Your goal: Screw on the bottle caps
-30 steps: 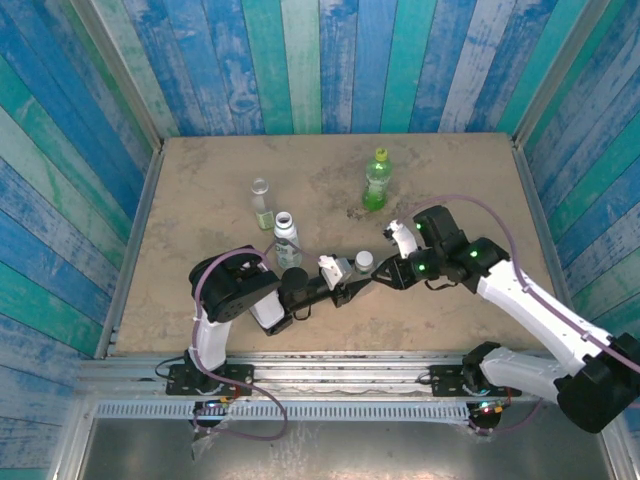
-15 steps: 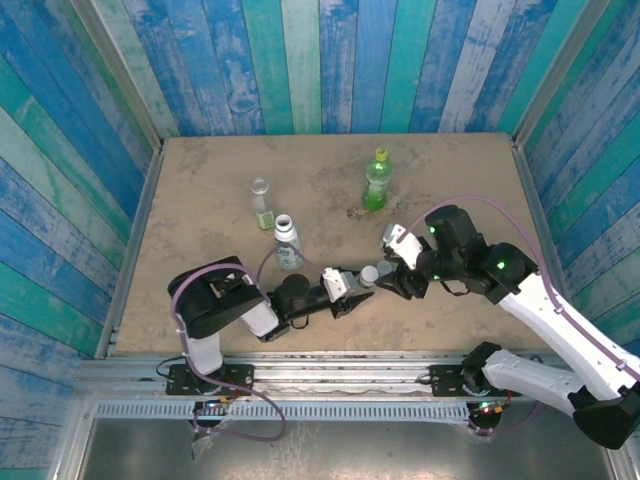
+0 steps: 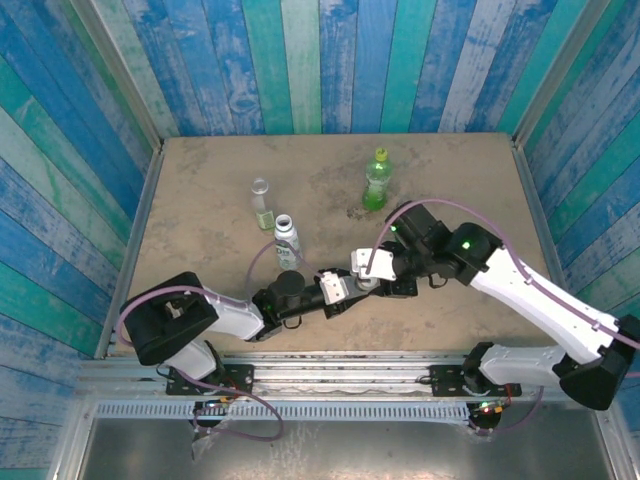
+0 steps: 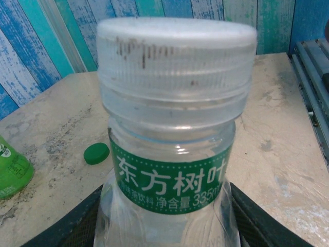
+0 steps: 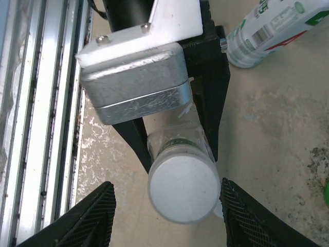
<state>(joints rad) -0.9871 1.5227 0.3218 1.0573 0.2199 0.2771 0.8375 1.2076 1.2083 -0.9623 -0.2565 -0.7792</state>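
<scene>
Left end effector (image 4: pixel 167 218) grasps the clear bottle (image 4: pixel 169 175) — the right end effector (image 5: pixel 167 218), released, straddles its white cap (image 5: pixel 182 191).

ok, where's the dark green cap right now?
Left wrist view: the dark green cap lies on the table, left of the close-up clear bottle, just right of the green bottle at the left edge.

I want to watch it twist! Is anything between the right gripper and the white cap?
Nothing visible. The white cap sits between the right gripper's open fingers, on the clear bottle the left gripper holds.
</scene>
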